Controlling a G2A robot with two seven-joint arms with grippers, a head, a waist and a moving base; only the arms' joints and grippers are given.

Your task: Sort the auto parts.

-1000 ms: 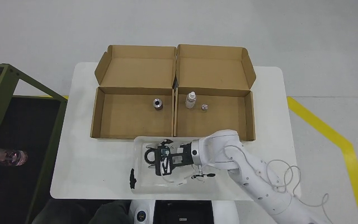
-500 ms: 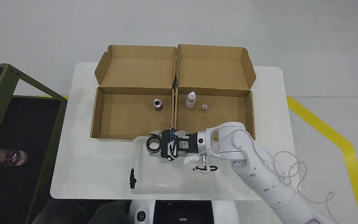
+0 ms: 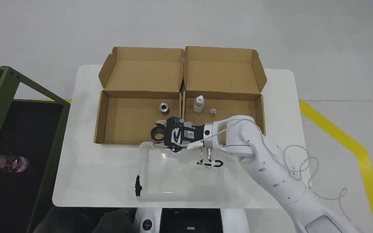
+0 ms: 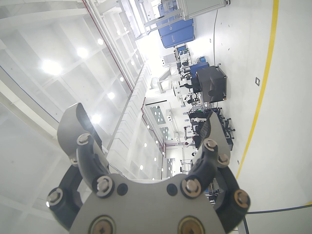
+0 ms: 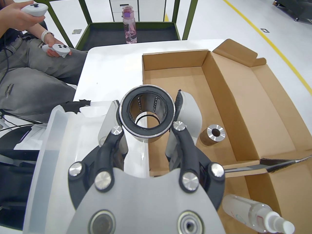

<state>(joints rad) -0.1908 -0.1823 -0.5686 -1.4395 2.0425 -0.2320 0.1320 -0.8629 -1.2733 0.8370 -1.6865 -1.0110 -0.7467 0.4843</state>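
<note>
Broad bare floor in left cardboard box [image 3: 125, 119], small metal cylinder [image 3: 163, 107] near its far wall.

floor [image 3: 326, 35]: pale, shiny, yellow line [image 3: 338, 137] running past
cart [image 5: 151, 31]: green metal, right beside the table [image 3: 87, 145], pink bottle [image 5: 129, 25] on it
ceiling [image 4: 29, 20]: loads of bright lights [image 4: 51, 65]

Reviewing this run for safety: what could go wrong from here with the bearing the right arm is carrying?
1. The right pincer holds the bearing roughly above the left cardboard box's near wall; released now, it might hit the rim and drop into the clear bin.
2. Dropped farther in, the round bearing could roll into the small metal bushing.
</note>
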